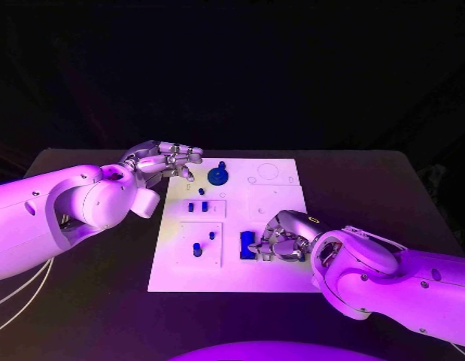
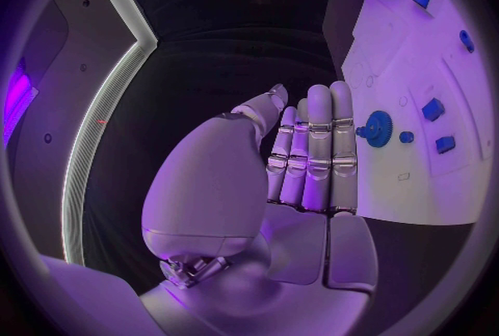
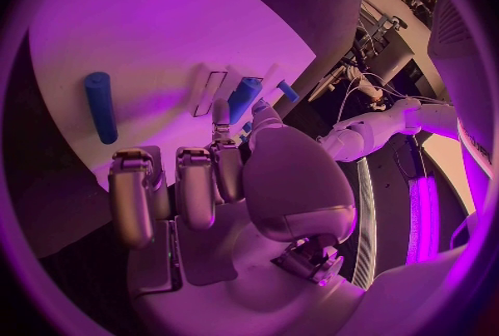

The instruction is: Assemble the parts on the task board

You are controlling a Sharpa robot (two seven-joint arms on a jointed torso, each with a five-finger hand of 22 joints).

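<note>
Left hand: your left hand (image 1: 165,160) hovered at the task board's (image 1: 271,207) far left corner, fingers straight, holding nothing.
Right hand: your right hand (image 1: 279,239) hovered over the board, fingers curled around a blue block (image 1: 247,244).
Gear: the blue gear (image 1: 218,176) stood near your left hand.

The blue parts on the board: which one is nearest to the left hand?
The round blue gear at the board's far end, beside the left hand; some others lie nearer the right hand.

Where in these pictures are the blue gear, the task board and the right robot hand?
blue gear (image 2: 378,129), left wrist view, on its toothed disc.
task board (image 1: 271,280), head view, on a bare near part.
right robot hand (image 1: 283,238), head view, on its middle.
</note>
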